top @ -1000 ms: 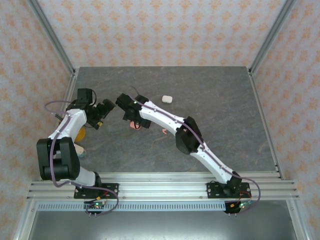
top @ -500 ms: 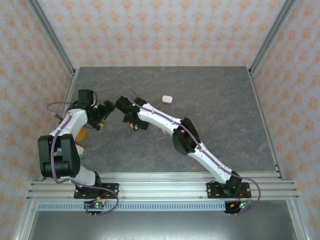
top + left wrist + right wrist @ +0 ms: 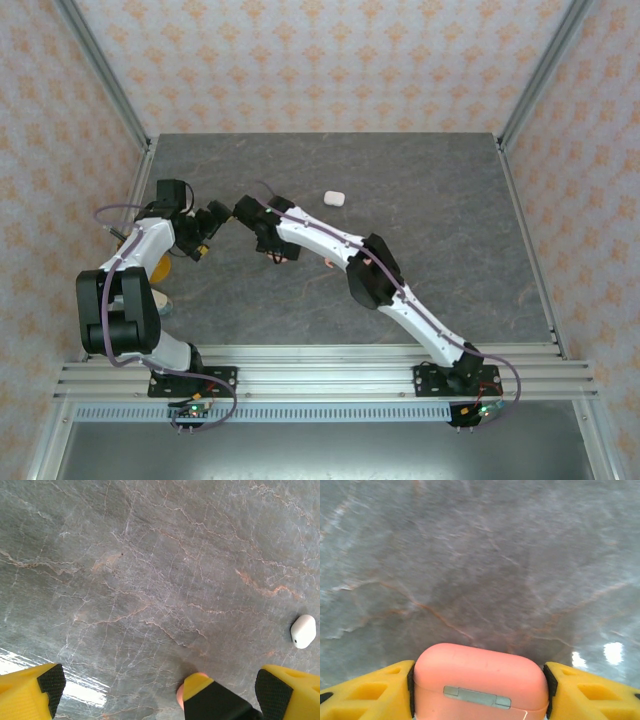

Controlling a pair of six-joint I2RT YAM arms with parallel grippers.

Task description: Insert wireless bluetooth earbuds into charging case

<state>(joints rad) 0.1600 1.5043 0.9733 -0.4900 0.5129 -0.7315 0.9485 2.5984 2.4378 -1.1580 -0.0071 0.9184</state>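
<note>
The right tool (image 3: 479,686) is clenched on a pink case (image 3: 480,670), gripping its rounded sides between black pads with the metal hinge facing the wrist camera and the lid apparently shut, low over a grey marbled counter (image 3: 430,200). Just to the left of the pink case, the left tool (image 3: 160,685) hangs released, its yellow fingers spread wide with nothing between them. A white case (image 3: 334,198) lies beyond the pink case and to its right, well apart from both arms. A tiny coral speck on the counter to the right of the pink case, nearer the arm bases, looks like an earbud (image 3: 329,263), though it is too small to be sure; the other earbuds cannot be made out. Risks from here, as judged: the two tools sit so near each other around the pink case that a careless reach could knock them together; the smooth shell could twist or slide out of the pads if the left tool pries at the lid; and with the lid down no earbud can go in, while a piece that small is easily flicked away.
</note>
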